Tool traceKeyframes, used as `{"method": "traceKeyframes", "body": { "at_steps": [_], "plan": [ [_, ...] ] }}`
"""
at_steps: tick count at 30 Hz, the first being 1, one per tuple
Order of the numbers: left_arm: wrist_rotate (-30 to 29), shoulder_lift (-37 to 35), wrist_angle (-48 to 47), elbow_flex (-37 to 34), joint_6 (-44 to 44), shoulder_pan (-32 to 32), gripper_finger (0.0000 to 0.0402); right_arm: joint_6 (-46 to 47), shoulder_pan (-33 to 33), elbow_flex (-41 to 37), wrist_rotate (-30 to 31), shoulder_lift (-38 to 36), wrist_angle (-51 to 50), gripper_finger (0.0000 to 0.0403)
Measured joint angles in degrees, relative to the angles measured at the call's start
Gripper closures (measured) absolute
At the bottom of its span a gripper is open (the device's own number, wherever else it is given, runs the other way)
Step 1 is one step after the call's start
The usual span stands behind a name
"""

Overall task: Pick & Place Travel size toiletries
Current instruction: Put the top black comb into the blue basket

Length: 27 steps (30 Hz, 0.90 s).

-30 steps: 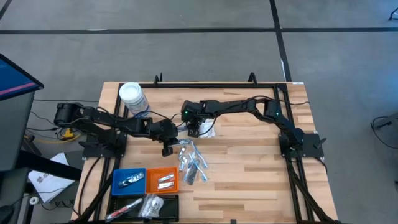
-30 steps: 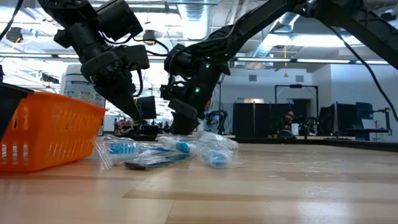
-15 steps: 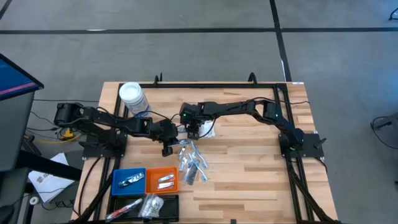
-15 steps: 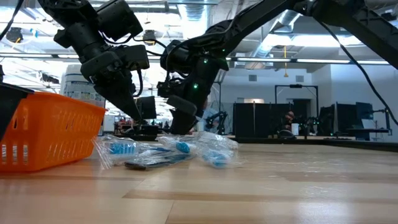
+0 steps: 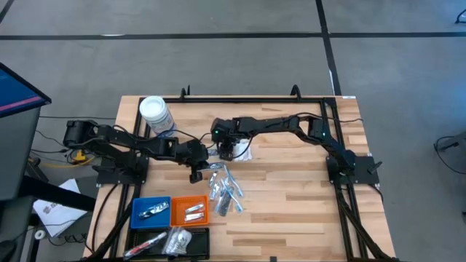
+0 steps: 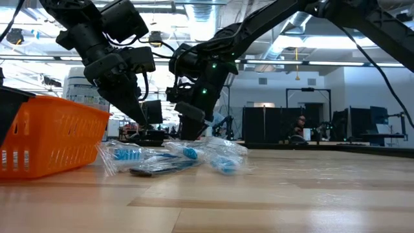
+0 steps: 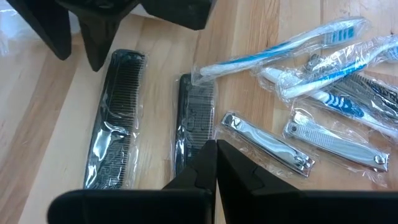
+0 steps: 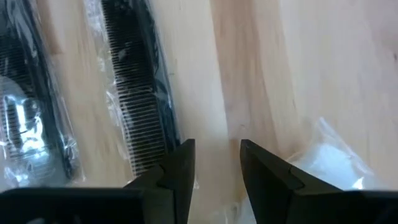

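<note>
The travel size toiletries lie wrapped in clear film at the table's middle (image 5: 224, 191): black combs (image 7: 118, 127) (image 7: 194, 121), blue-and-white toothbrushes (image 7: 292, 50), silvery nail clippers (image 7: 267, 144) and a white packet (image 8: 329, 163). My left gripper (image 7: 216, 152) is shut and hangs just above the second comb. My right gripper (image 8: 216, 163) is open and points steeply down over bare wood, between a comb (image 8: 140, 106) and the white packet, with nothing between its fingers. The two grippers stand close together (image 6: 139, 120) (image 6: 187, 133).
A clear jar with a white lid (image 5: 155, 115) stands at the far left. A blue tray (image 5: 151, 211), an orange tray (image 5: 190, 211) and a black tray (image 5: 169, 240) sit at the near left, each with items in it. The right half of the table (image 5: 306, 204) is bare wood.
</note>
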Motion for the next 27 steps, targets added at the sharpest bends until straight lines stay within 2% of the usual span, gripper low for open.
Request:
{"method": "traceKeyframes", "body": {
  "at_steps": [23, 27],
  "plan": [
    [-0.1, 0.0, 0.2, 0.0, 0.0, 0.0, 0.04, -0.6, 0.3, -0.4, 0.0, 0.2, 0.2, 0.028],
    [-4.9, 0.0, 0.2, 0.0, 0.2, 0.0, 0.04, -0.6, 0.2, -0.4, 0.0, 0.2, -0.1, 0.028]
  ]
}}
